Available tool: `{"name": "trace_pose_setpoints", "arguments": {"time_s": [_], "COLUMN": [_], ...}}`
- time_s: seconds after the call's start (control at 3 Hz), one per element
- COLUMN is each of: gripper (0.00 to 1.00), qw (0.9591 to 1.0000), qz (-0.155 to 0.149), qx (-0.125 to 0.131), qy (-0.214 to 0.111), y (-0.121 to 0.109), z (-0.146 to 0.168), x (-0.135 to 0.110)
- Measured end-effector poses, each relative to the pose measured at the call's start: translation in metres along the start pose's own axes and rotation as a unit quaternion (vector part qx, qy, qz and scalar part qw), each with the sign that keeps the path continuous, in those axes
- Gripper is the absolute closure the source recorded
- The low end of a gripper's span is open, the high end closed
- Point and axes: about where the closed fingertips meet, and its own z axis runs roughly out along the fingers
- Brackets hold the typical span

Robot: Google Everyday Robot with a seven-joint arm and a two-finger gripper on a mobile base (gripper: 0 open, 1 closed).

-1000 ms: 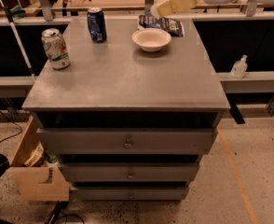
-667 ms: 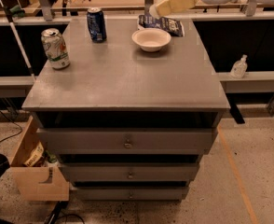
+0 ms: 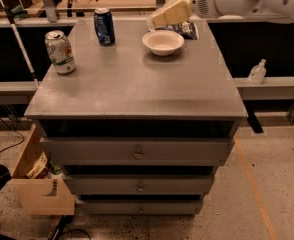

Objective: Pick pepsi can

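The approach is judged to be in hand; the gripper [image 3: 168,15] hangs a little right of centre, just beyond the bowl [image 3: 163,42], its grasp state not discernible; the pepsi can [image 3: 104,27] stands upright far left, well apart; a leftward reach is called for.

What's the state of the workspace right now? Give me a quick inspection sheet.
Surface: grey cabinet top, the front half bare.
Job's things: pepsi can upright near the back edge, left of centre, not held.
Clutter: white-and-green can upright at the left edge; white bowl at back right; dark bag behind the bowl.
Hand: hand in the air above the back right, over the bowl's far side, well to the right of the pepsi can.
Cables: black cable on the floor at left.
Surroundings: three drawers below the top; wooden box on the floor at left; small bottle on the ledge at right.
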Motion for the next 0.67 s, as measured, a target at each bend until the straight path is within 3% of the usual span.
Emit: {"name": "trace_pose_setpoints", "arguments": {"time_s": [0.33,0.67], "gripper": [0.00,0.00], "qw": [0.9983,0.9951], "qz": [0.035,0.054], "qx": [0.043,0.066], "qy": [-0.020,-0.049], "y": [-0.022,-0.045], "z": [0.066,0.121], "x": [0.012,0.015]}}
